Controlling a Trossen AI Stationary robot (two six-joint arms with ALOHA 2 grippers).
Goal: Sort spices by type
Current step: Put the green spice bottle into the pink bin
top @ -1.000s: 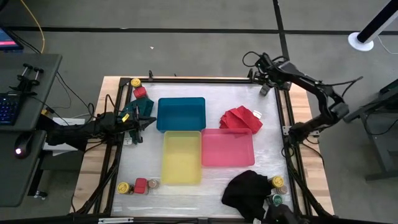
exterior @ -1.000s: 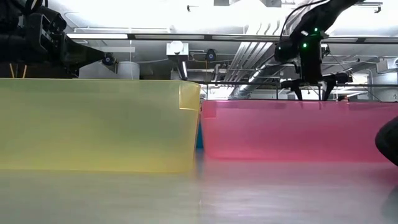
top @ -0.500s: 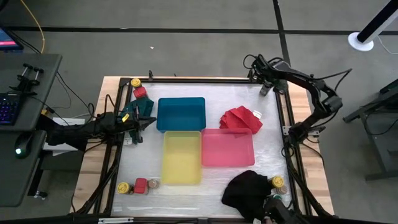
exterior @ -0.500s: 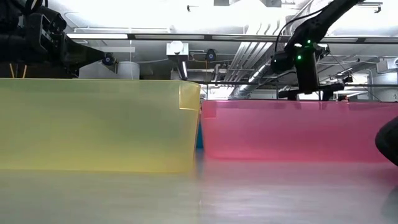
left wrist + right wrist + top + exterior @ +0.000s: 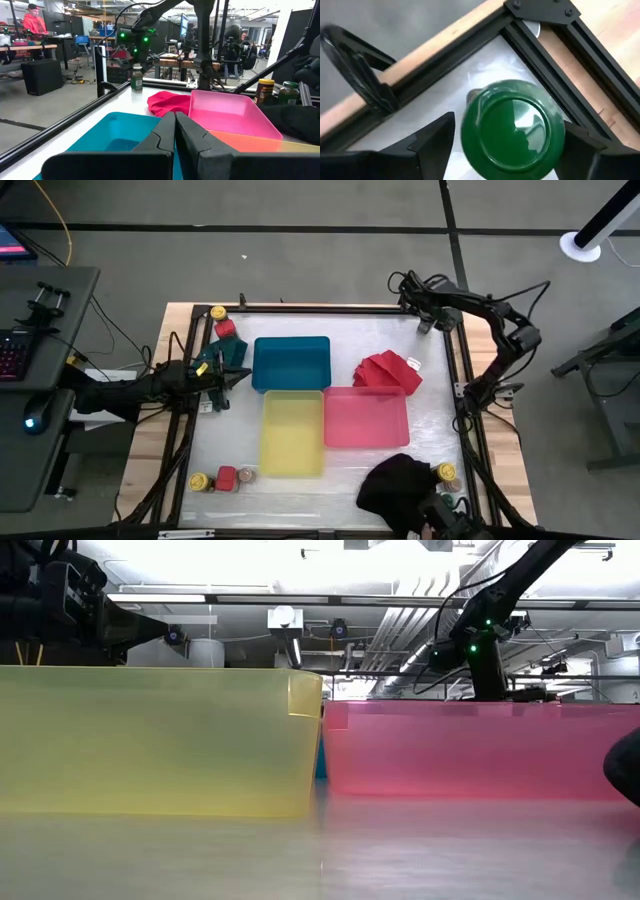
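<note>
My right gripper (image 5: 424, 320) hangs over the table's far right corner, pointing down. In the right wrist view it is open (image 5: 509, 129), one finger on each side of a green-lidded spice jar (image 5: 512, 131) that stands upright on the table; a gap shows beside the lid. The left wrist view shows that jar (image 5: 136, 80) from afar. My left gripper (image 5: 232, 372) is shut and waits left of the blue tray (image 5: 291, 362). Other spice jars stand in the far left corner (image 5: 222, 320), the near left corner (image 5: 222, 478) and the near right corner (image 5: 447, 472).
The yellow tray (image 5: 292, 432) and pink tray (image 5: 366, 417) sit mid-table, near side of the blue one. A red cloth (image 5: 386, 370) lies right of the blue tray; a black cloth (image 5: 395, 485) covers the near right area. A black frame rail (image 5: 555, 60) runs close behind the jar.
My right gripper has come down over the far right corner and shifted a little toward the table's left, while that arm's elbow folded in. My left arm and the jars have stayed put.
</note>
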